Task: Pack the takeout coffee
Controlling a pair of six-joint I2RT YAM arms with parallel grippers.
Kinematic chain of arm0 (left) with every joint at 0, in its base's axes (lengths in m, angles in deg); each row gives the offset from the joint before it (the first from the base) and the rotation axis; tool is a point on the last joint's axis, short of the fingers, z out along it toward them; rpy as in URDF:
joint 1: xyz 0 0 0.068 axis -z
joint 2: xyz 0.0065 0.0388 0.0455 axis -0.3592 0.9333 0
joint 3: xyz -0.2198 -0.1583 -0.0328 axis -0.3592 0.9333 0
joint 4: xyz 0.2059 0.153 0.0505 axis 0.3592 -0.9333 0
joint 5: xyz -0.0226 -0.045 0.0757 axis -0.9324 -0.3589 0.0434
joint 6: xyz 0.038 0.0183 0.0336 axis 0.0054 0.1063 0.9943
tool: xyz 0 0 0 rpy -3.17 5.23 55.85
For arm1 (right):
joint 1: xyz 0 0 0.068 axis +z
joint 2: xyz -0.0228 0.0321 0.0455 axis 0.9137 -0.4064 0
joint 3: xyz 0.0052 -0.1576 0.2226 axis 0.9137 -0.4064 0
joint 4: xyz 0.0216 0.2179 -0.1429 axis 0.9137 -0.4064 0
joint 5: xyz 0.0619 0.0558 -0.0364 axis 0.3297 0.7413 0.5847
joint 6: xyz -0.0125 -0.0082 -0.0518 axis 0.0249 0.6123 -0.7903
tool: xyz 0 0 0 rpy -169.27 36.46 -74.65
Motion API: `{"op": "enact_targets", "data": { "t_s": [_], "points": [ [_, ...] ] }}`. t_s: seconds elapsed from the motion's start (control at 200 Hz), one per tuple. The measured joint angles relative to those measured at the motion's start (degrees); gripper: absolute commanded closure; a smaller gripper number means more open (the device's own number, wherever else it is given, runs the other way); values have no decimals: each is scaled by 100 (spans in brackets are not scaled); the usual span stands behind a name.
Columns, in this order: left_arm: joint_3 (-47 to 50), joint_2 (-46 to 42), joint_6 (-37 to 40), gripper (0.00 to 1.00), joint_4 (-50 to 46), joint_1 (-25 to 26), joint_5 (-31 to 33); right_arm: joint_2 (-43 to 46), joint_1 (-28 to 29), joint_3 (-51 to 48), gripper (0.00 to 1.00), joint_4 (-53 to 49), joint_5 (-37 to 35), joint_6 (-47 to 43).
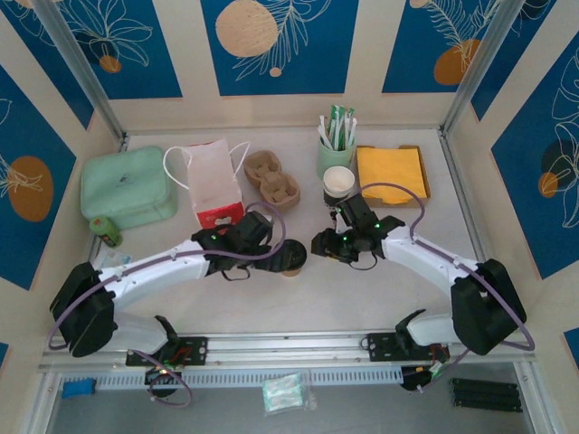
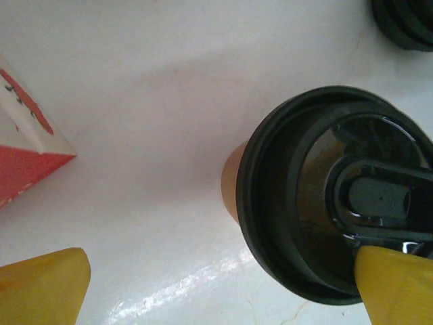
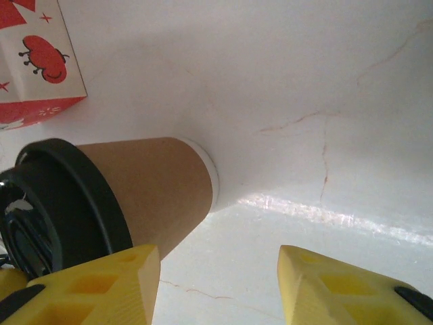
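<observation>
two grippers are seen close together at mid-table in the top view, with the takeout coffee (image 1: 292, 261) set between them on the white table (image 1: 362, 294). the cup is seen standing on its base, with a brown paper wall and the black lid on, just in front of the red-and-white bag (image 1: 215, 181). the left gripper (image 1: 275, 250) is reached in from the left and held right at the cup. in the left wrist view its yellow fingers (image 2: 42, 290) are spread wide, the cup is viewed from above its lid, and the lid rim is overlapped by the lower-right finger. whether that finger touches cannot be told, and nothing is clamped. a corner of the bag is caught at the left edge there. the right gripper (image 1: 324, 246) is held just beside the cup on its other side. in the right wrist view its fingers (image 3: 95, 288) are parted with bare table between them, and the cup is placed next to one finger, outside the gap, not gripped. further back, a mint green box (image 1: 127, 185) is set at far left, a cardboard cup carrier (image 1: 273, 178) beside the bag, and a lidless white cup (image 1: 338, 181) behind the right gripper. a green holder (image 1: 336, 155) stuffed with sticks is set behind that cup, and orange napkins (image 1: 391, 174) are laid to its right.
</observation>
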Motion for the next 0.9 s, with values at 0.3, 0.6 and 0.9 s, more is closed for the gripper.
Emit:
{"op": "enact_targets", "data": {
  "t_s": [0.3, 0.6, 0.9],
  "points": [
    [83, -295, -225, 1, 94, 22, -44, 219, 44, 247, 40, -249, -28, -116],
    [76, -391, -208, 1, 28, -4, 262, 382, 708, 835, 31, -608, -234, -114],
    [81, -269, -208, 1, 33, -61, 369, -339, 1128, 1071, 32, -772, -667, -166]
  ]
}}
